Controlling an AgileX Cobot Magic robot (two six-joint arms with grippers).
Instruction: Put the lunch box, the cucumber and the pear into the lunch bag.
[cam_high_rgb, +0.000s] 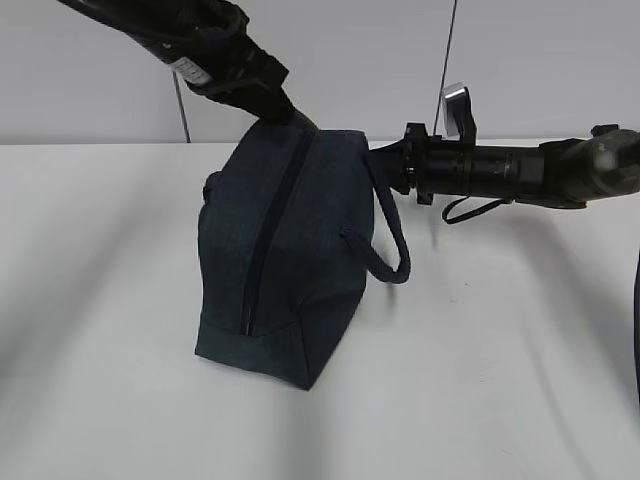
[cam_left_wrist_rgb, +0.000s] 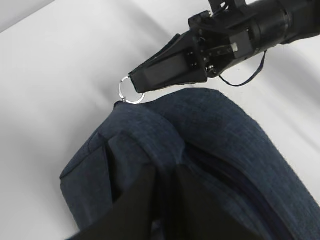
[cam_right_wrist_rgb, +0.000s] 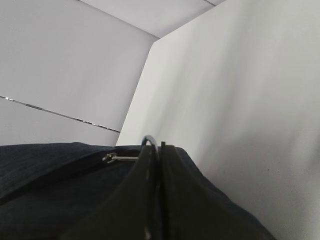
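The dark navy lunch bag (cam_high_rgb: 300, 260) stands on the white table with its zipper (cam_high_rgb: 265, 230) running along the top, and it also fills the left wrist view (cam_left_wrist_rgb: 225, 135). My left gripper (cam_high_rgb: 295, 118) is at the bag's far top end, shut on a fold of its fabric (cam_left_wrist_rgb: 165, 170). My right gripper (cam_high_rgb: 380, 160) reaches in from the right and is shut on the silver ring pull (cam_left_wrist_rgb: 131, 91) at the bag's far end; the ring pull also shows in the right wrist view (cam_right_wrist_rgb: 151, 142). The lunch box, the cucumber and the pear are out of view.
A looped strap handle (cam_high_rgb: 395, 250) hangs off the bag's right side. The white table (cam_high_rgb: 500, 380) spreads around the bag and a pale wall (cam_high_rgb: 350, 60) stands behind it. A thin cable (cam_high_rgb: 450, 50) hangs down behind the right arm.
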